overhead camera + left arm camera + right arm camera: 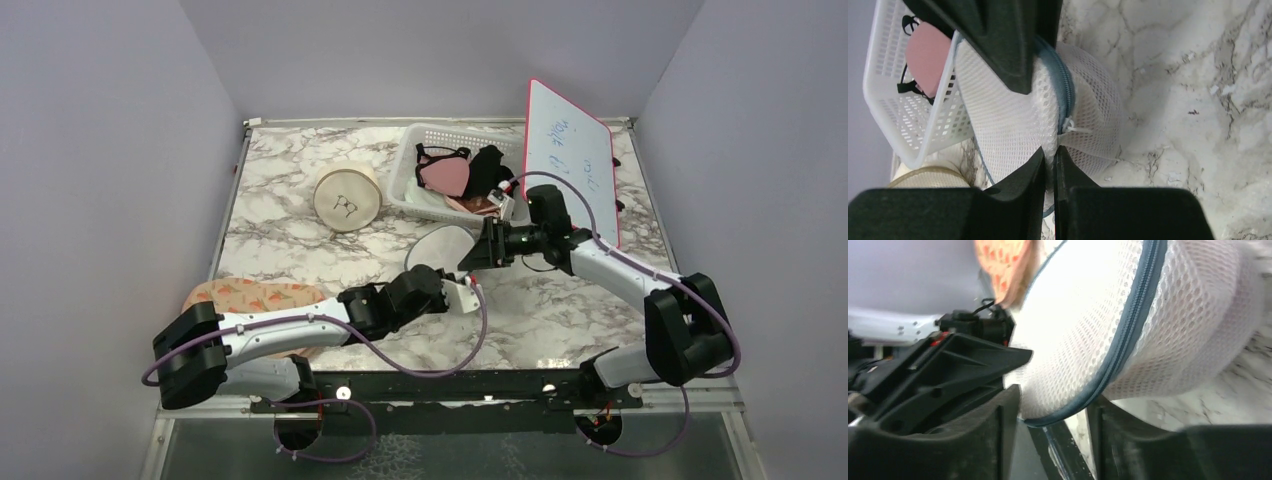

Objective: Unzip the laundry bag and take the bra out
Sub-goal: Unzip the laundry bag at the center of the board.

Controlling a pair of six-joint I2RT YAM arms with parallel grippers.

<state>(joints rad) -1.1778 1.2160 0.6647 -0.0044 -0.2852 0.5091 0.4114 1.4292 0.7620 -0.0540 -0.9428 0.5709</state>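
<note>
The laundry bag [442, 243], white mesh with a grey-blue zip ring [1065, 95], lies on its side on the marble table between both grippers. My left gripper [1049, 152] is shut on a fold of its mesh just below the white zip pull [1073, 127]. Seen from the top, the left gripper [458, 272] reaches the bag from the near side. My right gripper [1053, 430] stands open, its fingers [998, 440] on either side of the bag's rim [1133, 325] without pinching it. It meets the bag from the right [478, 250]. The bra is in the white basket.
A white basket [420, 195] with pink and black garments stands just behind the bag. A cream round case [347, 197] lies to its left. A peach patterned pouch [255, 297] lies under the left arm. A red-rimmed whiteboard [570, 165] leans at the back right.
</note>
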